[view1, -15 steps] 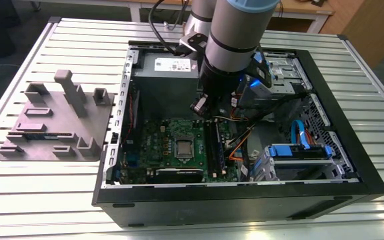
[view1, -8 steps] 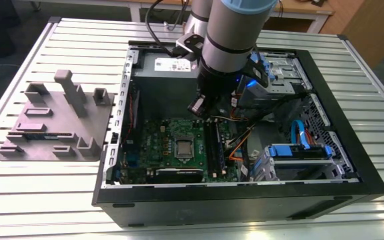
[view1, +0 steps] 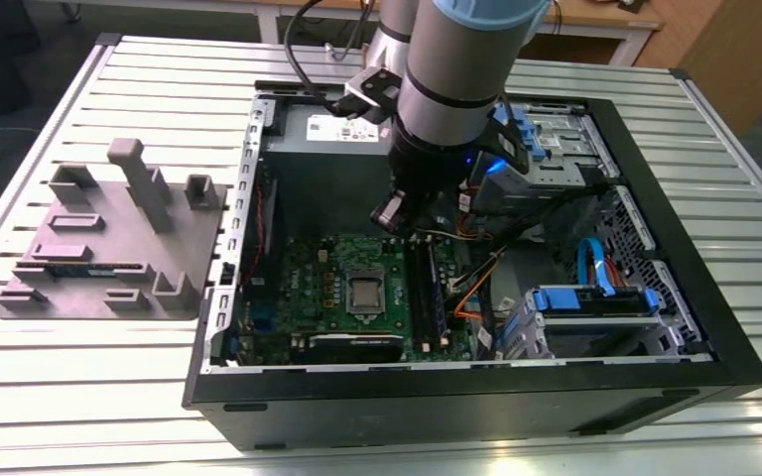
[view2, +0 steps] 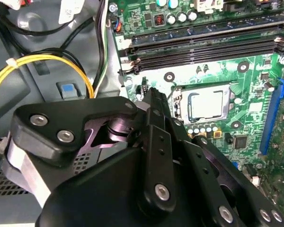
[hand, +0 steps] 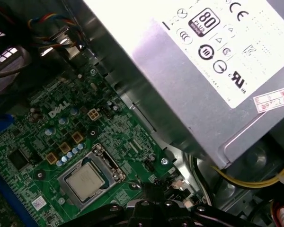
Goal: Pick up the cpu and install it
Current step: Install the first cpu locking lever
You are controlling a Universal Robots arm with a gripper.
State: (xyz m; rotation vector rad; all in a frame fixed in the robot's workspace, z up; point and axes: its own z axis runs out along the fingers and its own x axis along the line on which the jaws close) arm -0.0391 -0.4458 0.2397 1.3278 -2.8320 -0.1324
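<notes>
The cpu is a small square chip with a silvery top, lying flat inside the metal-framed socket on the green motherboard. It appears in both wrist views too, as the cpu and the cpu. My gripper hangs inside the open computer case, above the board and a little to the far side of the socket. Its black fingers are closed together with nothing between them. In the first wrist view my gripper shows at the edge, apart from the chip.
A grey moulded tray sits on the slatted table at the exterior view's left. The grey power supply box stands close beside the board. Memory slots, yellow cables and blue drive cages crowd the case.
</notes>
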